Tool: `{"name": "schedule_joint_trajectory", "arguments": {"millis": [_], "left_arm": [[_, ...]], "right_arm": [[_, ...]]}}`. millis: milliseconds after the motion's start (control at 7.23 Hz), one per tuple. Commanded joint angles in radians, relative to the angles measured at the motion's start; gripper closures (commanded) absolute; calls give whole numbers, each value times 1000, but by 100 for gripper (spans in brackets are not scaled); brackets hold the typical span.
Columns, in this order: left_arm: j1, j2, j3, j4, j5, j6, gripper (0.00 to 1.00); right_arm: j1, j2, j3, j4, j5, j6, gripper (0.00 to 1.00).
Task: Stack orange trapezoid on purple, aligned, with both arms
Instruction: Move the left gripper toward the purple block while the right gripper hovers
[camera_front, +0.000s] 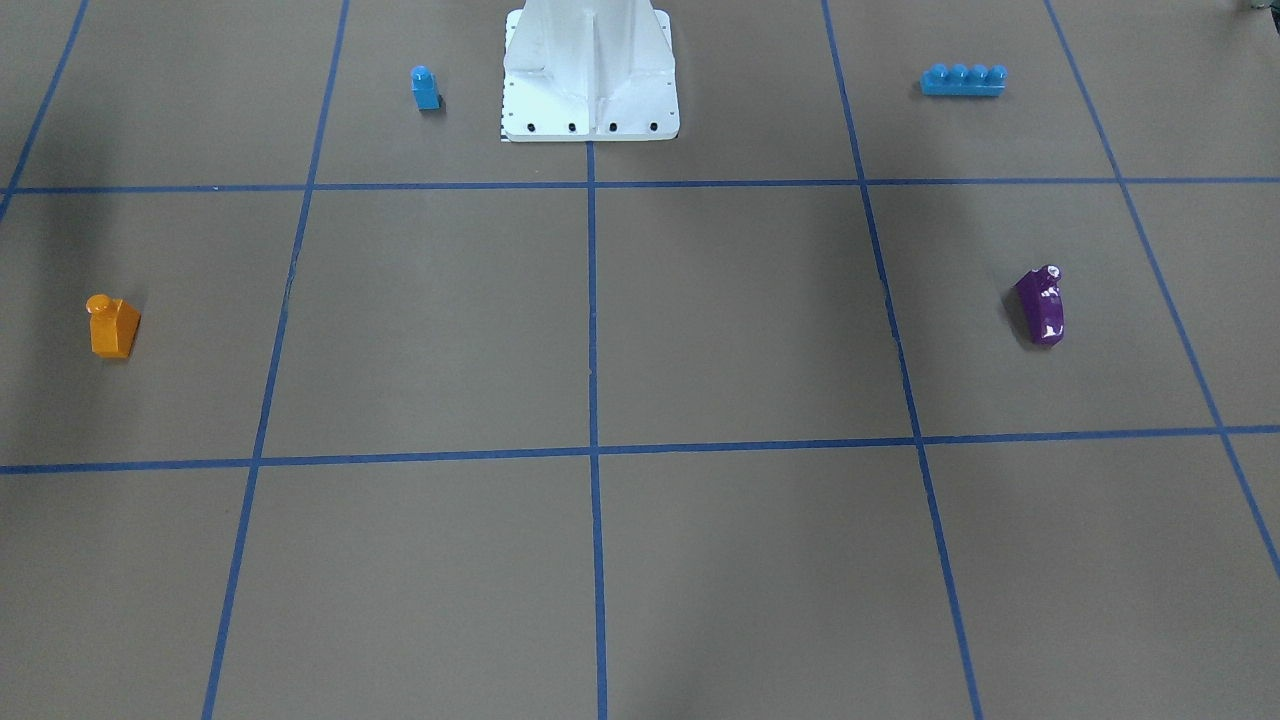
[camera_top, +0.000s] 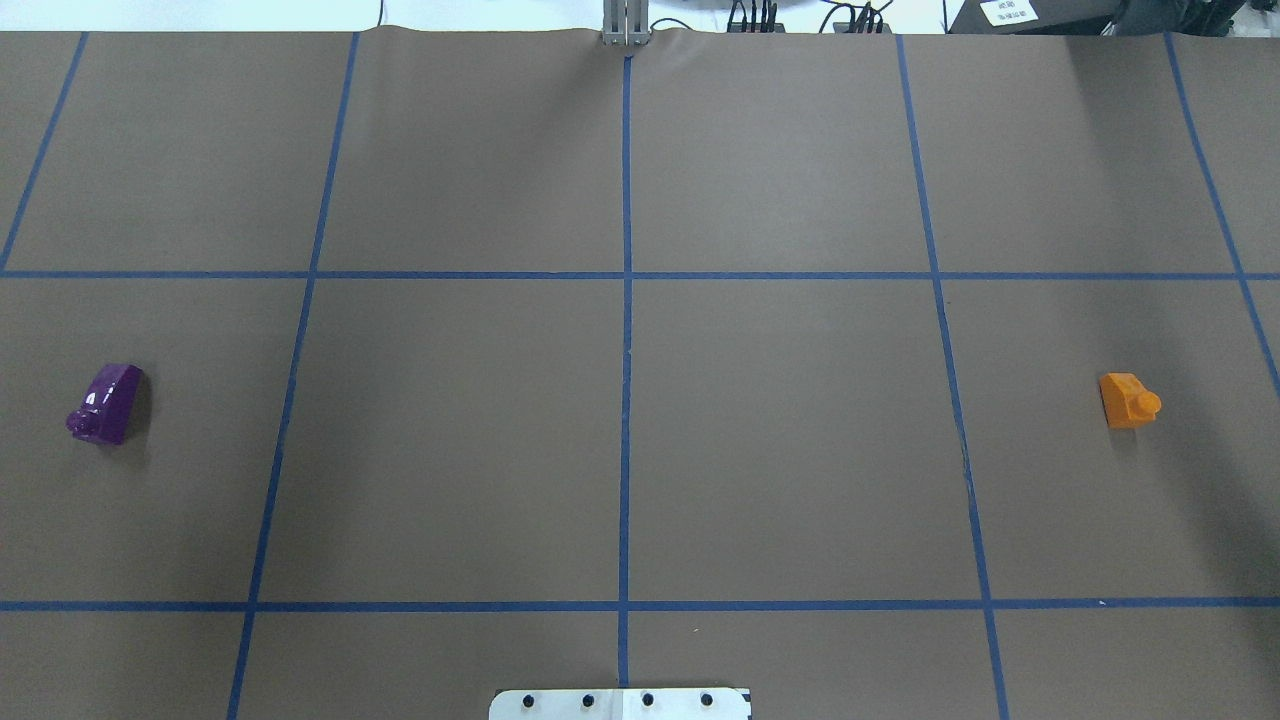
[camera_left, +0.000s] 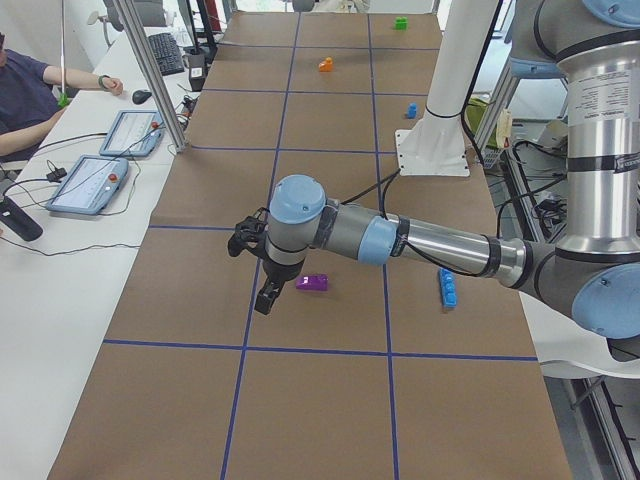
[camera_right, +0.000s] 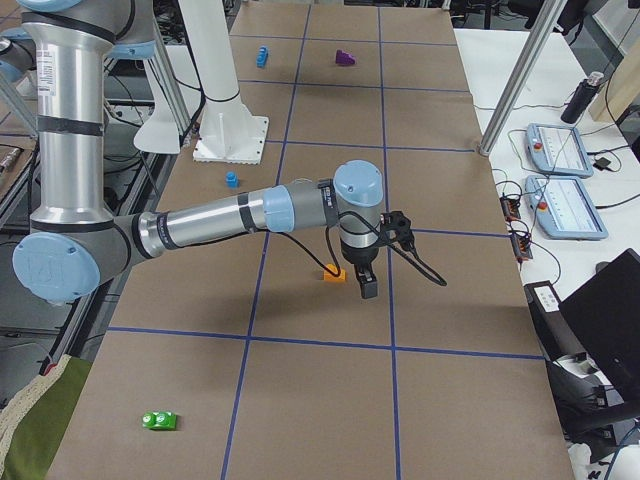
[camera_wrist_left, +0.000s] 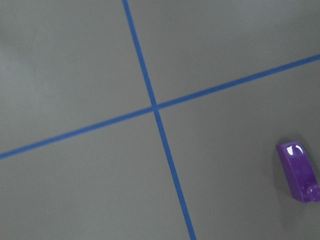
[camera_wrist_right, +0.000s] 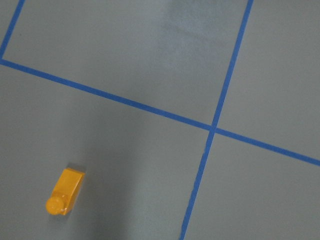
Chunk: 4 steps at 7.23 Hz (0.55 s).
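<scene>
Orange trapezoid (camera_top: 1128, 400) was seen on the table (camera_top: 460, 440) far right, purple (camera_top: 105, 403) far left, well apart. Left gripper (camera_left: 267, 298) was held near purple and right gripper (camera_right: 366, 287) near orange. Both grippers were open, and the arm label (camera_left: 603, 95) was too small to be read.

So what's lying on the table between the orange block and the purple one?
Nothing. In the overhead view the stretch between the orange trapezoid and the purple block is bare brown table, crossed only by blue tape lines.
</scene>
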Motion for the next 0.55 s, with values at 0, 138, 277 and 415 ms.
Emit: {"name": "schedule_joint_trajectory", "arguments": {"millis": [0,138,277,415], "left_arm": [[8,5,1,-96,-33,-98,0],[61,6,9,-110,-60,-106,0],[135,6,11,-115,-86,-182,0],[208,9,12,-152,-81,-328,0]], "right_arm": [[-1,-14,-10,149,15,14,0],[-2,-13,-7,156,15,66,0],[-22,-8,-1,205,18,71,0],[-36,-10,-9,225,58,94,0]]}}
